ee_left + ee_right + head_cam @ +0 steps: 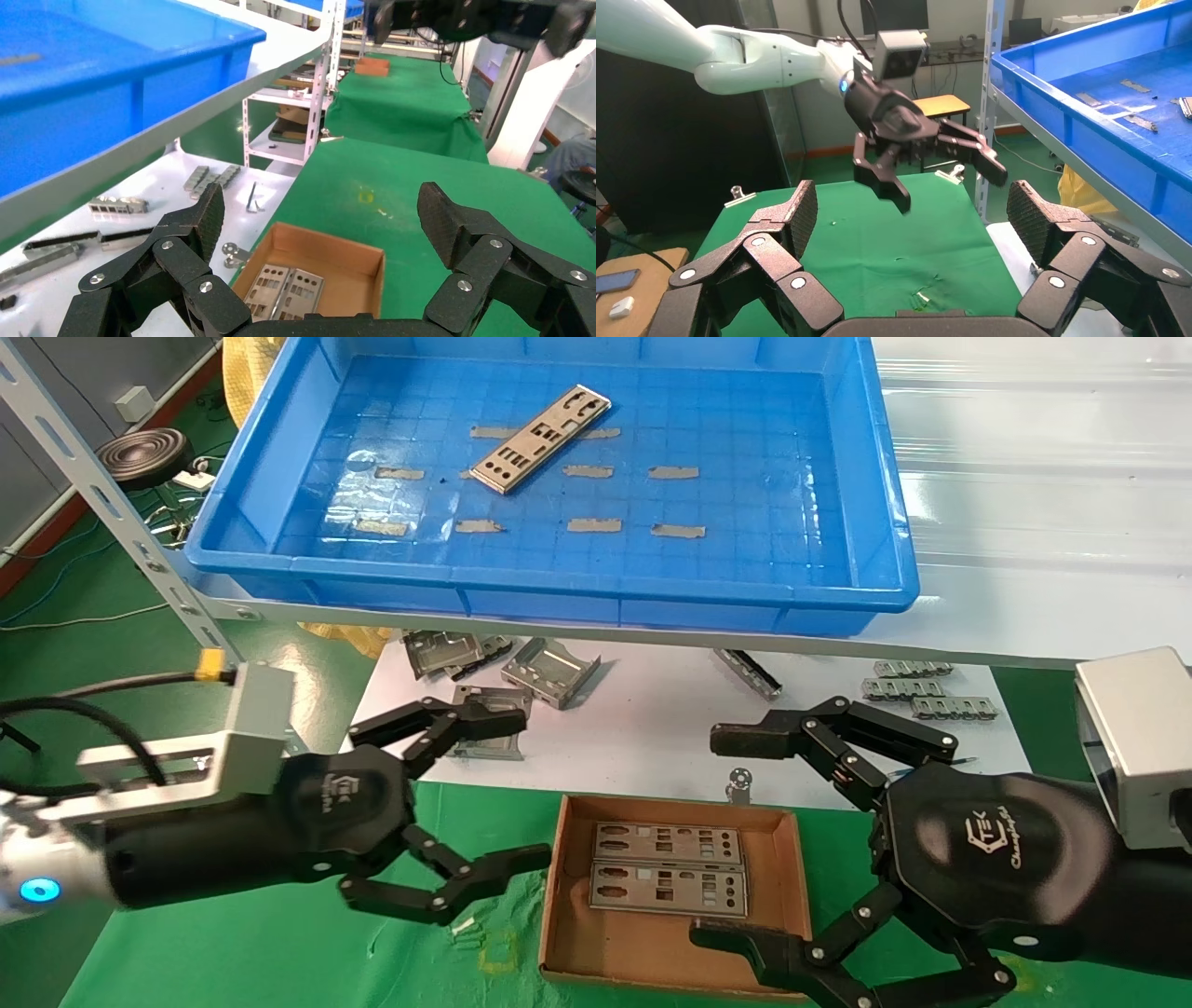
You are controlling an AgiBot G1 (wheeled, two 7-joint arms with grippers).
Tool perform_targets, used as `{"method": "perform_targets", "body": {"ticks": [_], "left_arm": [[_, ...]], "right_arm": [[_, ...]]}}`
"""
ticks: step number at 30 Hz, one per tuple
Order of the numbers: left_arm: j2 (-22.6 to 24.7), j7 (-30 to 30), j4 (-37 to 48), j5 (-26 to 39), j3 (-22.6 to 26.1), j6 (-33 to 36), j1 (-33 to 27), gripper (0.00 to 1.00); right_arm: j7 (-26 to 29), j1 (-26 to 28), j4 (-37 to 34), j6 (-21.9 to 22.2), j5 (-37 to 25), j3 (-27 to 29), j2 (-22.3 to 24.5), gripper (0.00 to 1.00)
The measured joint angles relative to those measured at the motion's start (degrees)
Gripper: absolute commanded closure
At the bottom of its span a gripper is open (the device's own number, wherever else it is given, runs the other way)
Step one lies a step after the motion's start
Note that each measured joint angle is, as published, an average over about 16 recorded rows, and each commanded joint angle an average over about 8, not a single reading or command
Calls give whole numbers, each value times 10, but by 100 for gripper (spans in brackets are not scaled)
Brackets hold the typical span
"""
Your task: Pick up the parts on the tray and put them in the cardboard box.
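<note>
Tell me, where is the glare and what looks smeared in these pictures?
Head view: overhead light glints off the wet-looking floor of the blue tray and streaks the white shelf beside it; the left claw arm's metal bracket looks motion-smeared. Left wrist view: the tray near the lens is soft. Right wrist view: the right claw is crisp.

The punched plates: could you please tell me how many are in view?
3: one plate lies on the tray floor; two, a far one and a near one, lie side by side in the box. None seems hidden.
</note>
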Motion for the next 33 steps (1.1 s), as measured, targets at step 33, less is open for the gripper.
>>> {"method": "perform_targets", "body": {"ticks": [33], "left_arm": [[-155,-162,-268,-42,-121,-6,88,0]], "right_arm": [[0,0,0,0,0,0,0,0]]}}
